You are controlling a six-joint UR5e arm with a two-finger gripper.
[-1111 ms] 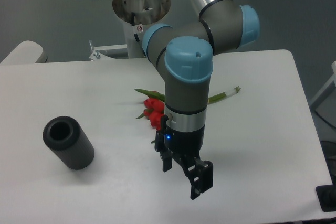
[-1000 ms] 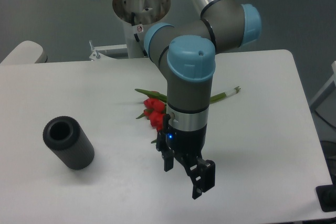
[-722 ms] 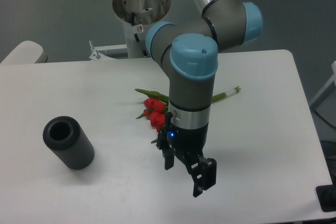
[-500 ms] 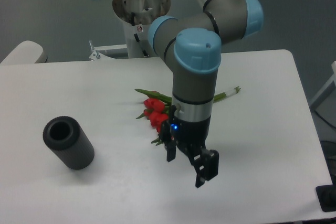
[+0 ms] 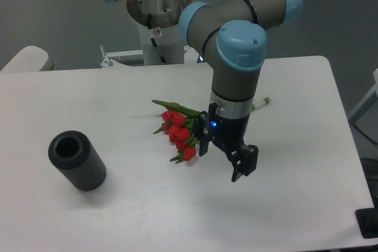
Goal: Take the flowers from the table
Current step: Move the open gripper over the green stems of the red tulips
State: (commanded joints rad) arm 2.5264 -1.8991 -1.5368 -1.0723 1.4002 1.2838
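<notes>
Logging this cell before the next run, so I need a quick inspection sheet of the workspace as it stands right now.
Surface: white table with rounded corners, smooth, no spills seen.
Job's things: flowers, red tulips lying flat near the table's middle, stems running under the arm, pale cut ends showing on its far side.
Clutter: dark grey cylinder, hollow, standing upright at the left.
Grippers: gripper open, empty, pointing down just right of the blooms; blue light lit.
Cables: black cable at the right edge.
Surroundings: robot base behind the table; grey floor.
</notes>
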